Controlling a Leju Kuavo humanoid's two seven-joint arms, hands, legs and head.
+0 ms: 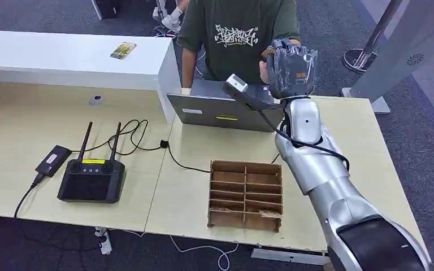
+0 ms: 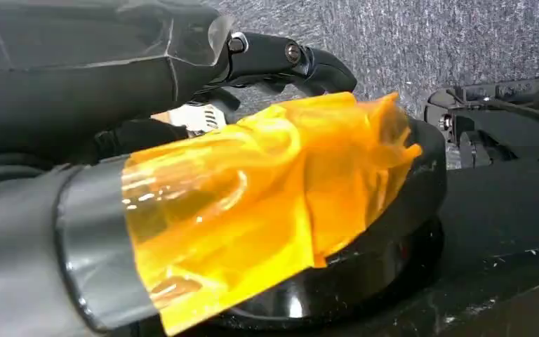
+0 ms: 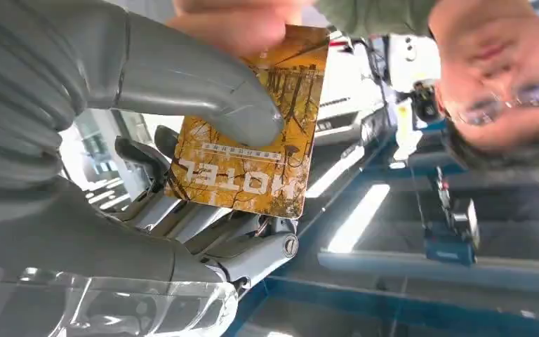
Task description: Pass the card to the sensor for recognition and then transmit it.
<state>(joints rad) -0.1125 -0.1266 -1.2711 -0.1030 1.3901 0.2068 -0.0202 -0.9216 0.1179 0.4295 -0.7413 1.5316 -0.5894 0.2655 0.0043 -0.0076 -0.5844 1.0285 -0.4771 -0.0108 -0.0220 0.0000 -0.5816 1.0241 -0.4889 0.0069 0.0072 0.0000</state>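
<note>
Wide pale wooden counter (image 1: pixel 28 130) across the head view, with a white raised ledge (image 1: pixel 62 53) behind its left part. Standing behind the counter, a person in a dark green printed T-shirt (image 1: pixel 234 34). Reaching up from lower right, silver right arm (image 1: pixel 322 169), raised above the far edge toward the person. Grey laptop (image 1: pixel 215 110) near the far edge, lid toward the camera. Brown cardboard divided box (image 1: pixel 246 195) at the near edge, beside the arm. Black controller with two antennas (image 1: pixel 92 178) on the left, black cable (image 1: pixel 141 141) trailing off past it, and a small black device (image 1: pixel 52 160) just beside it. Right hand (image 1: pixel 291 68) lifted in front of the person's chest; in the right wrist view, thick grey thumb (image 3: pixel 203 91) pressing an orange hotel card (image 3: pixel 253 158) against the darker fingers (image 3: pixel 182 217) behind it, so card pinched and held in the air above the laptop. Person's hand (image 3: pixel 242 21) touching the card's opposite end. Left hand (image 2: pixel 182 105) seen up close in the left wrist view, hanging over grey carpet, wrapped partly in amber tape (image 2: pixel 253 203); fingers open or curled, cannot tell. Second yellowish card (image 1: pixel 123 50) lying on the white ledge, well apart from everything else.
</note>
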